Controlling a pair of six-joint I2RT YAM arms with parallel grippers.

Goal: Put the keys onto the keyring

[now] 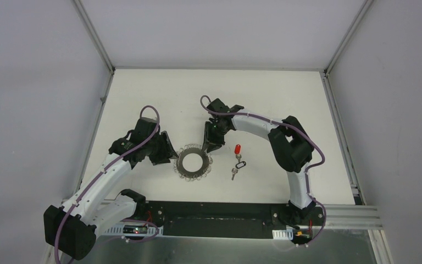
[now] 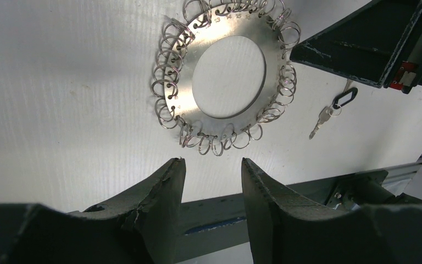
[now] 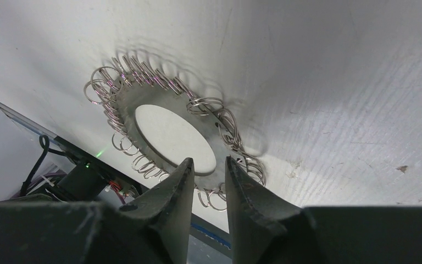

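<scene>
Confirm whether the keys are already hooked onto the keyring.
No: the keys lie loose, clearly apart from the keyring.

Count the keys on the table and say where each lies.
2. The red-headed key lies right of the keyring; the small silver key lies just nearer the robot, joined to a dark loop of its own. None appears hidden.

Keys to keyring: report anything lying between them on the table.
Nothing visible does: bare table separates the keys from the keyring. The right hand hangs at the ring's far-right rim, beside that path.
</scene>
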